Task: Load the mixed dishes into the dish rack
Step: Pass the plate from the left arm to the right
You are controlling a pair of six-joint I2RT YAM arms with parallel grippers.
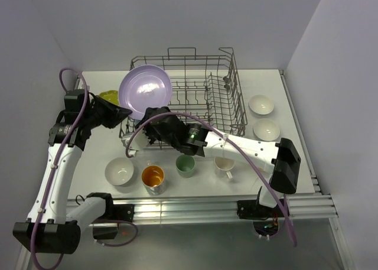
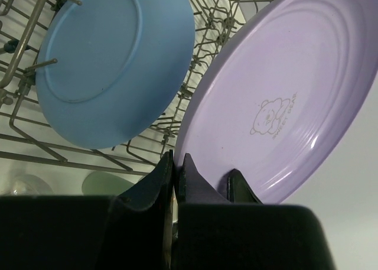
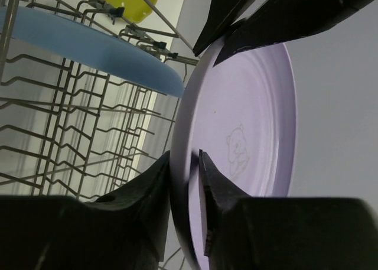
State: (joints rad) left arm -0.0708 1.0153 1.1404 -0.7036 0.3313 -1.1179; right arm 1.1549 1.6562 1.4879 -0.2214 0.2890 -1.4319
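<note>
Left claw (image 2: 177, 159) and right claw (image 3: 184, 159) both clench the lavender plate (image 1: 144, 91), glossy, with a bear print.

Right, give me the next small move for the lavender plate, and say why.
Probably open the left end effector. It and the right end effector both pinch the lavender plate by its rim, upright at the dish rack's left side, so the right one could lower it among the tines beside the blue plate.

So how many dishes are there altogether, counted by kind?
Plates: 3: lavender plate, blue plate, yellow-green plate
Bowls: 4: front bowl, right bowl, far-right bowl, patterned bowl
Cups: 3: orange-inside cup, green cup, white mug
Total: 10
</note>
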